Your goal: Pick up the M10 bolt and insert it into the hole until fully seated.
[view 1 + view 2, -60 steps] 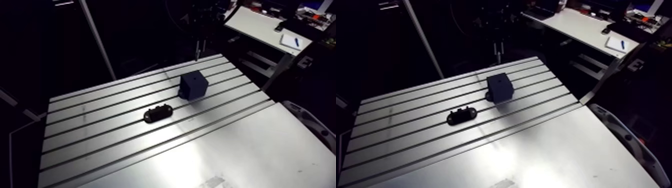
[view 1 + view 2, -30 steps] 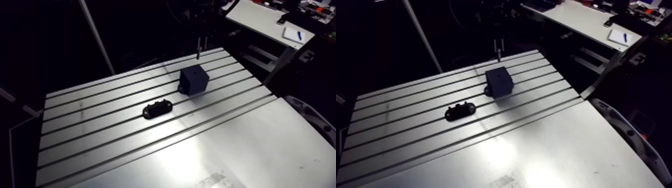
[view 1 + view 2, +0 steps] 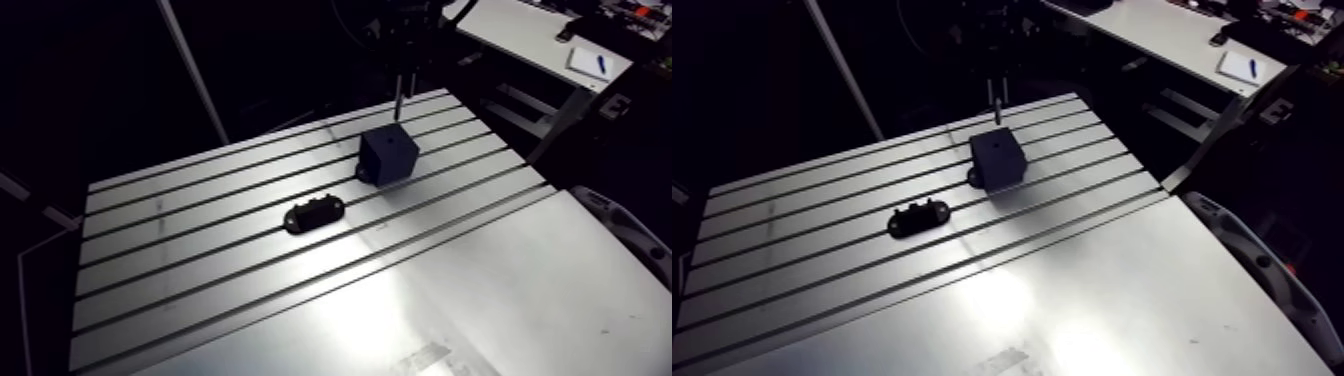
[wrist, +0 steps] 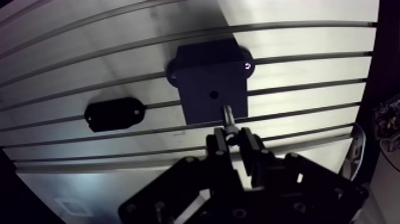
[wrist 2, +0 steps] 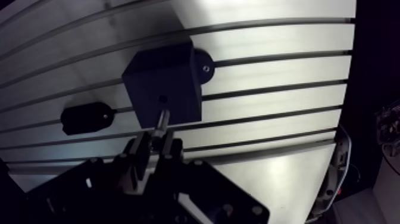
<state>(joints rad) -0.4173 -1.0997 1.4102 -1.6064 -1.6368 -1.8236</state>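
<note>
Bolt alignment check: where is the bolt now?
In the wrist view the bolt is clamped in the gripper, hanging over the dark block, near its hole.

i count one slotted aluminium bench [image 3: 450,290] from here. on it i make out one dark blue cube-shaped block [image 4: 208,77], with one small round hole [image 4: 213,93] in its top face and two rounded ears [image 4: 246,64] at its base. there is one flat black oval plate [image 4: 114,114], one silver metal bolt [image 4: 227,114], and one black tool [image 4: 233,140] with two fingers [image 4: 219,143].
</note>
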